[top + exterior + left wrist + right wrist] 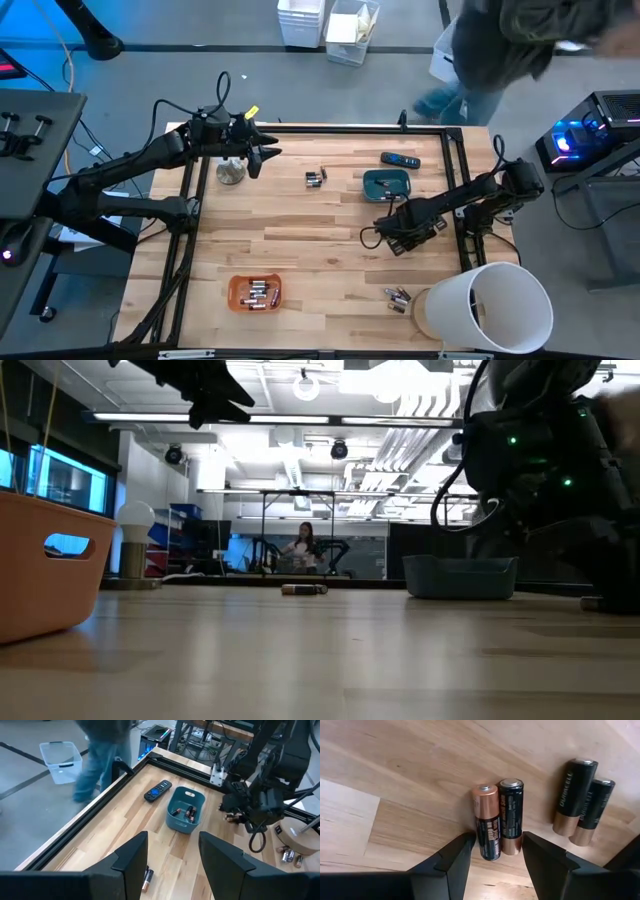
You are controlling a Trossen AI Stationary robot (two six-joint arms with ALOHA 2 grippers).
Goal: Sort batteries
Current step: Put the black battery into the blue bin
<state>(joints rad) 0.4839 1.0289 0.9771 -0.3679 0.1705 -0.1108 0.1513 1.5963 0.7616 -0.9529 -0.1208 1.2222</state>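
Copper-banded batteries (498, 820) lie paired between the right gripper (496, 855) fingers, spread, nothing held — pick step; next: descend, close on one. Left gripper (172, 857) waits spread above the table.

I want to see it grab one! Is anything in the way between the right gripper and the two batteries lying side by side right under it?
Nothing visible is. The right gripper is open and its fingers straddle the pair of batteries on bare wood. Two other batteries lie apart, off to one side. The left gripper waits far away, open.
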